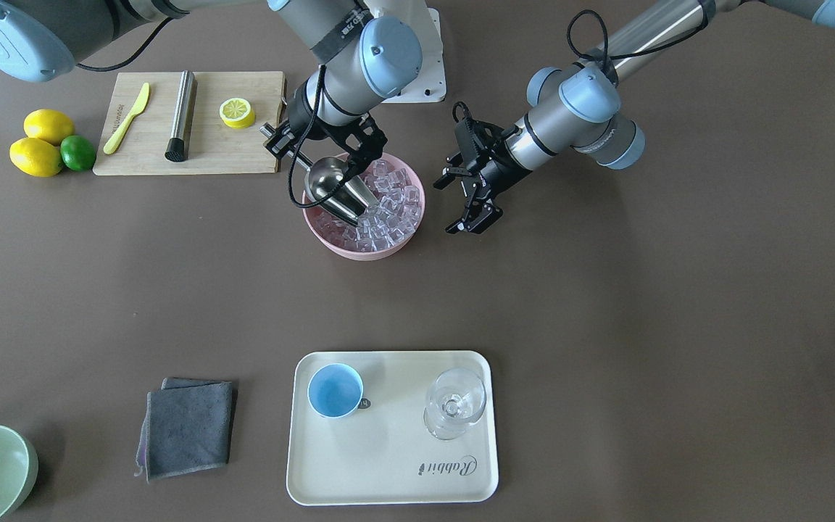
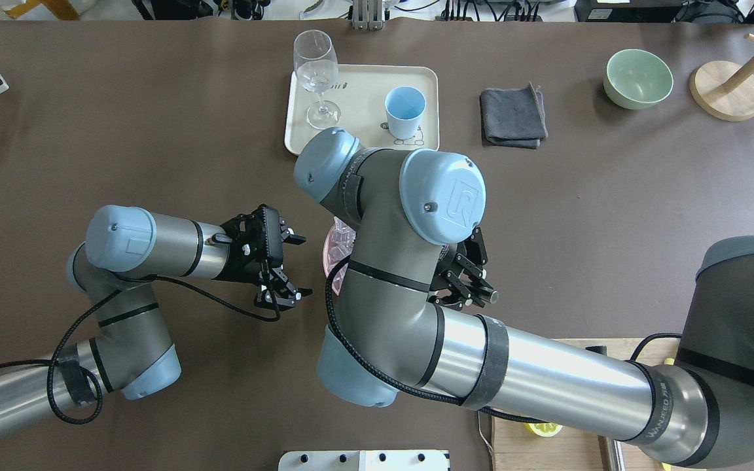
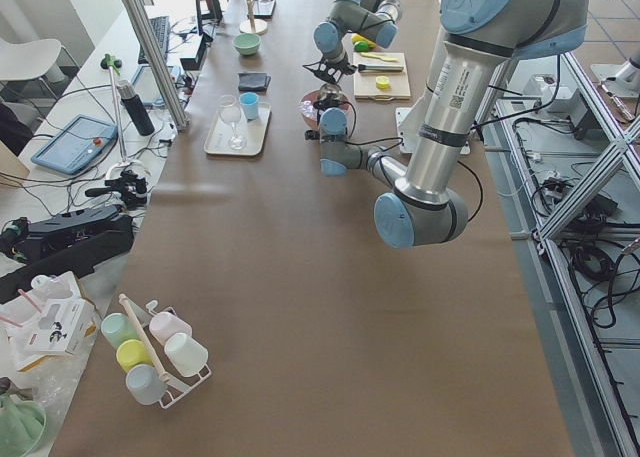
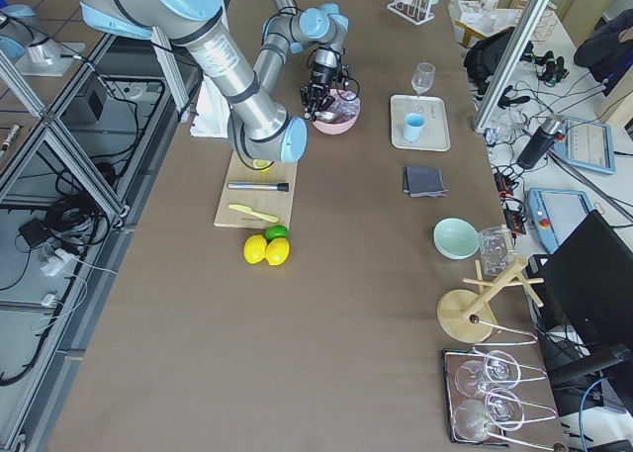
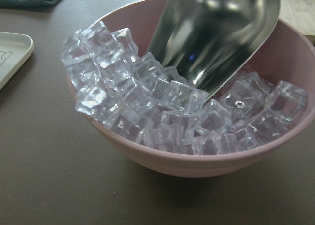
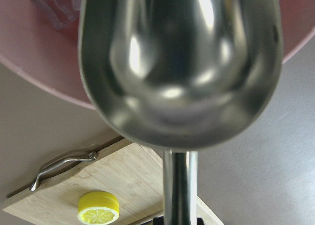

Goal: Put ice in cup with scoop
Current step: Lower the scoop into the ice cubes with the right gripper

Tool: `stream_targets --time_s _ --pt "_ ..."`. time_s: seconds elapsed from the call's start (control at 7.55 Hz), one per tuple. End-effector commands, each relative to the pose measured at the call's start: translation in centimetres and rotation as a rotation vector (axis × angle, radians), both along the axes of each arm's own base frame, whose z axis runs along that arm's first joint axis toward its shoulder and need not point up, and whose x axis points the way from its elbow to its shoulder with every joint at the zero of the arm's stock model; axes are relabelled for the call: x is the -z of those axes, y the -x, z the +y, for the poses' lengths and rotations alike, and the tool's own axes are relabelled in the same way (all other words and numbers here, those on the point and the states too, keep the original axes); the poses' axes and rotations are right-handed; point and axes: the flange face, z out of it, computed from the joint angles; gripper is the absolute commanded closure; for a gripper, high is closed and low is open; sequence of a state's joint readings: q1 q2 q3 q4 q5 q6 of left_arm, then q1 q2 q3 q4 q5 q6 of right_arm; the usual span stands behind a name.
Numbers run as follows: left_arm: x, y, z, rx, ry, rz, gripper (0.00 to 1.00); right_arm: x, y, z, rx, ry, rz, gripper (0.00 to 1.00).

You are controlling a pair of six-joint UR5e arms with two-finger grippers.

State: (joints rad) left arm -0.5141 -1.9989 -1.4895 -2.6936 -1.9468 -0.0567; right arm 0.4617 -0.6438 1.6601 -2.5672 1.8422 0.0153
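Shiny stainless-steel scoop (image 6: 182,62) with a deep rounded bowl fills the right wrist view, its thin straight handle running down to the right gripper (image 1: 281,143), whose fingers are clamped on the handle's end. Its open front edge tilts down into the ice (image 5: 162,102) — small clear glassy cubes heaped in a round pink bowl (image 5: 197,161) on the brown table (image 1: 606,326). Just beside that bowl hangs the left gripper (image 1: 461,203), fingers spread wide, holding nothing. Well apart, the small light-blue cup (image 1: 335,390) with a white rim stands upright on a cream rectangular tray (image 1: 388,464) — a clear stemmed glass (image 1: 455,402) beside it.
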Motion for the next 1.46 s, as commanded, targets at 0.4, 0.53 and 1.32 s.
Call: stream_targets --time_s 0.4,0.53,1.32 --pt "0.0 0.2 -0.2 0.003 -0.001 -0.002 0.02 -2.6 -2.7 1.4 -0.001 -0.071 -0.157 1.0" --pt "0.0 0.3 -0.4 0.006 -0.001 0.0 0.02 -2.7 -2.8 1.5 -0.001 -0.077 -0.172 1.0" --pt "0.1 0.5 -0.5 0.009 -0.002 0.001 0.02 -5.4 -4.1 2.2 0.002 -0.141 -0.308 1.0"
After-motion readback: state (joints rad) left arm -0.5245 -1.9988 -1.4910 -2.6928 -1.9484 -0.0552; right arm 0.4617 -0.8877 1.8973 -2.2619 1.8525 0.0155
